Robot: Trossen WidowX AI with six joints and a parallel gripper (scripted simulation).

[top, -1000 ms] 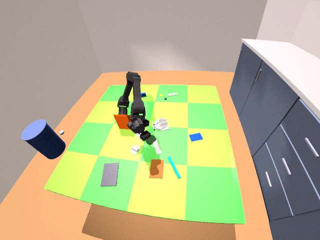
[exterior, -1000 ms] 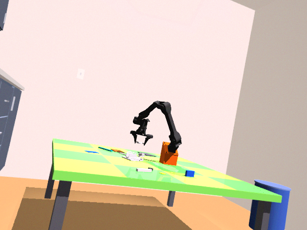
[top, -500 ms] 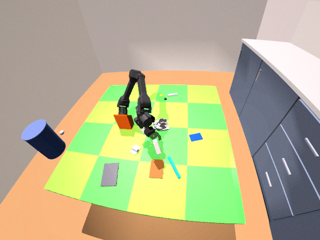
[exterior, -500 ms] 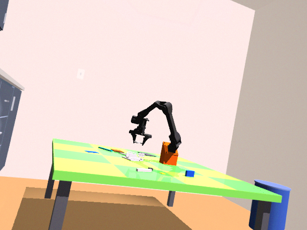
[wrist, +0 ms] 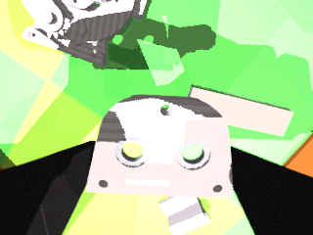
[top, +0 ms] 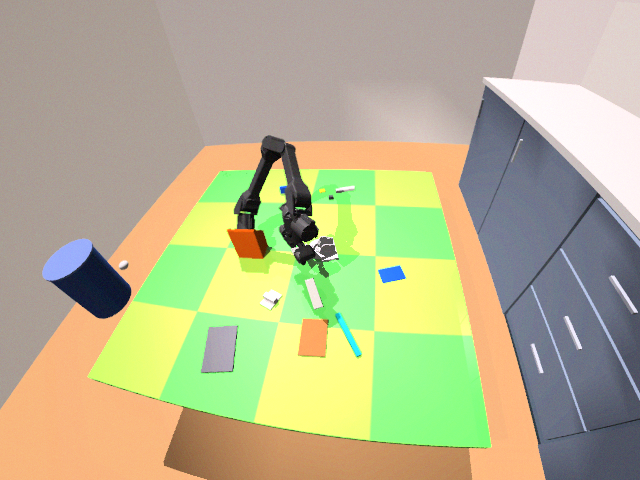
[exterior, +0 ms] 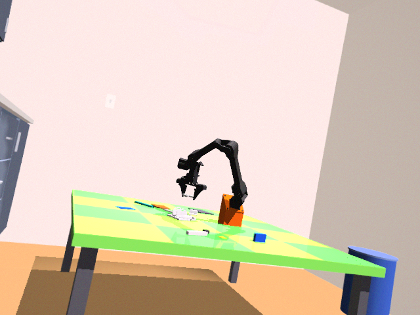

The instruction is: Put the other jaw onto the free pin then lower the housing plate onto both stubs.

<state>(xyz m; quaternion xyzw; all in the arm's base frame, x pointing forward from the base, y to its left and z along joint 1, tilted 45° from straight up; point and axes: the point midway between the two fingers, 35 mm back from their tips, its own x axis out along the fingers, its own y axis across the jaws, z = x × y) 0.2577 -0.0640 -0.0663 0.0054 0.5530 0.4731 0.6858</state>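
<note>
My claw (exterior: pixel 188 195) (wrist: pixel 160 150) pinches the housing plate (wrist: pixel 205 139) by its side edges, raised above the desk (top: pixel 413 392) (exterior: pixel 216 251), with the jaw assembly (top: pixel 326 249) (exterior: pixel 179 214) (wrist: pixel 93 29) at the wrist view's upper left and a pale bar (top: pixel 313 293) (wrist: pixel 242 110) right of the plate.

Air under plate (exterior: pixel 187 195) (wrist: pixel 158 171): I see open height above the table (top: pixel 413 361) (exterior: pixel 224 252).
Right: the gear base (top: pixel 326 250) (exterior: pixel 181 216) stands in my way if low.
Near: bar (top: pixel 313 293) (wrist: pixel 240 112) and, left of it, white piece (top: pixel 270 298) (exterior: pixel 193 211) (wrist: pixel 185 215); narrow gap between.
Left: orange stand (top: pixel 248 243) (exterior: pixel 230 215) blocks me.
Far right: room between gear base and blue tile (top: pixel 391 273) (exterior: pixel 125 207).
</note>
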